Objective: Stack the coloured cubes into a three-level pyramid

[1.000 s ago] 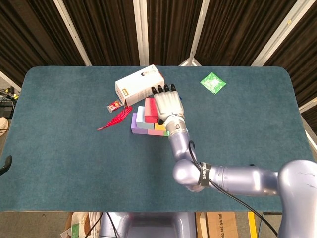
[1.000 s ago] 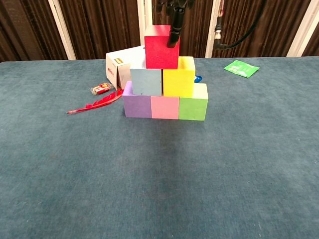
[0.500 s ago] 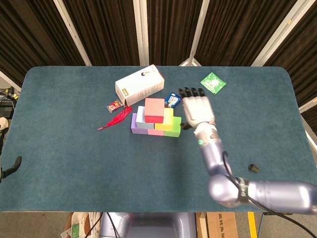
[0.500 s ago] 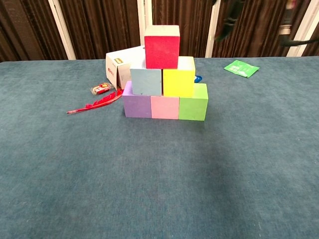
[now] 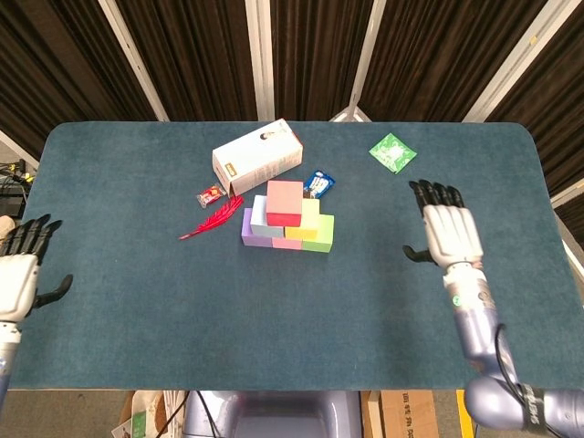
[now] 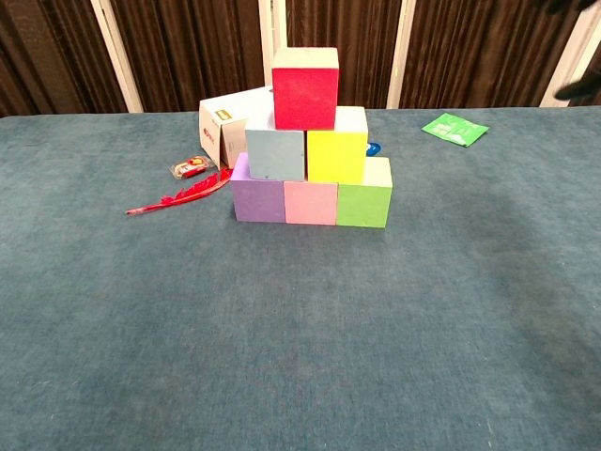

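The upright pyramid has its 3-cube base running left-right.

No readable text anywhere. White box has a yellow label w/ dark print on its end face, plus a small logo on top, both too small to make out. Green packet, blue packet & small red wrapper carry print, all illegible.

blue packet behind yellow cube; wrapper text illegible
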You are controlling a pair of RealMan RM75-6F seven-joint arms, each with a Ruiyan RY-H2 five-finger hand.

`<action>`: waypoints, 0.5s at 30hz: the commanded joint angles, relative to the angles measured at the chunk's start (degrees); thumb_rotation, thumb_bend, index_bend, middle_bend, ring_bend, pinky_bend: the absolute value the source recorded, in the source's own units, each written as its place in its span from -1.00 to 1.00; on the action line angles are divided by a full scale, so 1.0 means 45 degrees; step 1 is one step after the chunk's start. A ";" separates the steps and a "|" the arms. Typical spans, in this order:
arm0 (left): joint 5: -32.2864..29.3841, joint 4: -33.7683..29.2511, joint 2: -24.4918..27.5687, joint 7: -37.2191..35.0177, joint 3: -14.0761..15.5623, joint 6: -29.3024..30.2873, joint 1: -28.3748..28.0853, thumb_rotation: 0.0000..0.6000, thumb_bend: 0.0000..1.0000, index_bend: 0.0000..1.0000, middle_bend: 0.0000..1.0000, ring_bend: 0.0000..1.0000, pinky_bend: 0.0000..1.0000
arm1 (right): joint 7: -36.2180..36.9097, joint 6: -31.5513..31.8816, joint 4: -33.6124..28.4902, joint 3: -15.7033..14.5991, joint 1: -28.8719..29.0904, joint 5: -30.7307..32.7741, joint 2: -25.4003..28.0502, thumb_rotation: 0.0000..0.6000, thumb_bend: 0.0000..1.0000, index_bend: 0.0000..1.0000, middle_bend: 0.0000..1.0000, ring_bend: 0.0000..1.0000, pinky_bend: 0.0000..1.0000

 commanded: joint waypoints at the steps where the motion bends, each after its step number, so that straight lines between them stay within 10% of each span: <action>1: -0.0566 -0.0500 0.0408 0.0402 -0.0295 -0.1435 -0.1010 1.00 -0.20 -0.76 -0.98 -1.00 -1.00 | 0.0676 0.0352 0.0169 -0.0765 -0.0942 -0.1272 -0.0022 1.00 -0.47 -1.00 -0.84 -1.00 -1.00; 15: -0.6274 -0.1471 0.0226 0.3790 -0.1186 -0.4892 -0.4897 1.00 -0.19 -0.68 -0.98 -1.00 -1.00 | 0.0937 0.0642 0.0958 -0.1357 -0.2220 -0.2637 -0.0731 1.00 -0.47 -1.00 -0.84 -1.00 -1.00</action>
